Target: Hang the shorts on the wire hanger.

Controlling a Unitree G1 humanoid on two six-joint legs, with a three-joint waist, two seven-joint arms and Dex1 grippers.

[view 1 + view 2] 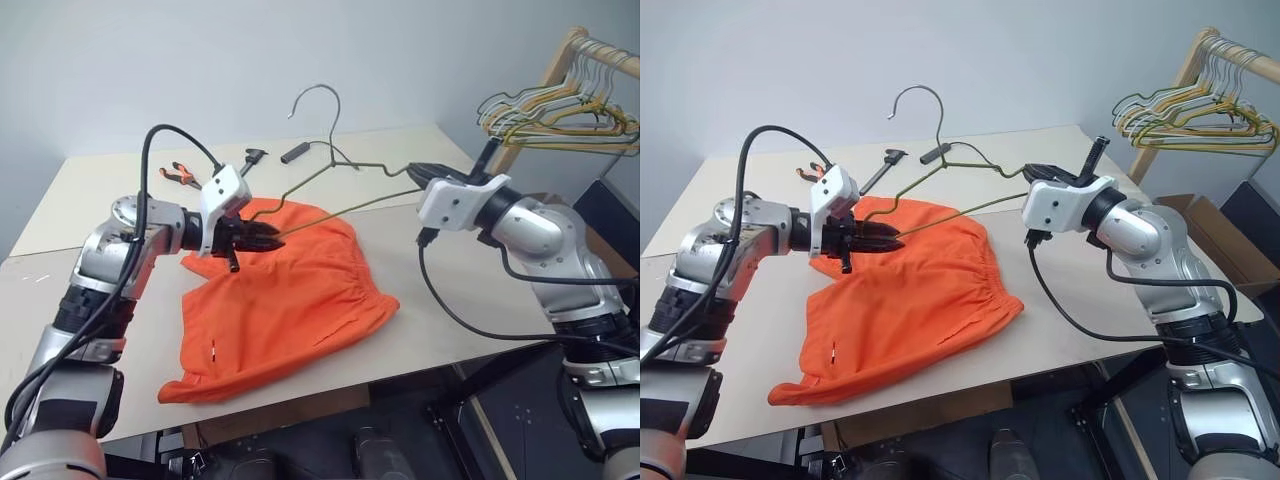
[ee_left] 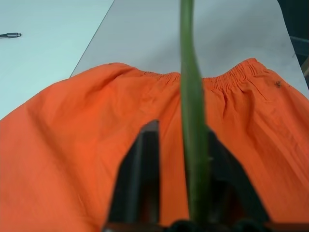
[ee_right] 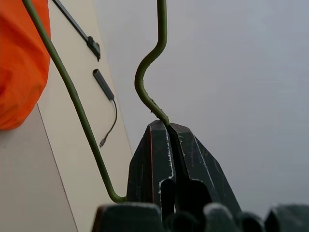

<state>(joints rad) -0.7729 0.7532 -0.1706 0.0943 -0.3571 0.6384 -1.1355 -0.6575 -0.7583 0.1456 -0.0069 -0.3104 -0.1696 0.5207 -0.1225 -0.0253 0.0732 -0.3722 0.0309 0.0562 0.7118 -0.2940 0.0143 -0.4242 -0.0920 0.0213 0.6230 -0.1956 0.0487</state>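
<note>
The orange shorts lie spread flat on the table, waistband toward the right. Above them hangs the wire hanger, tilted, with its hook up at the back. My left gripper is over the shorts' upper left part, closing on the hanger's left corner. In the left wrist view the wire runs between its fingers. My right gripper is shut on the hanger's right corner, off the shorts' right side. The right wrist view shows the bent wire pinched at its fingertips.
Orange-handled pliers, a black tool and a black cable with a cylindrical end lie at the back of the table. A wooden rack with a bunch of hangers stands at the right, with a cardboard box below it.
</note>
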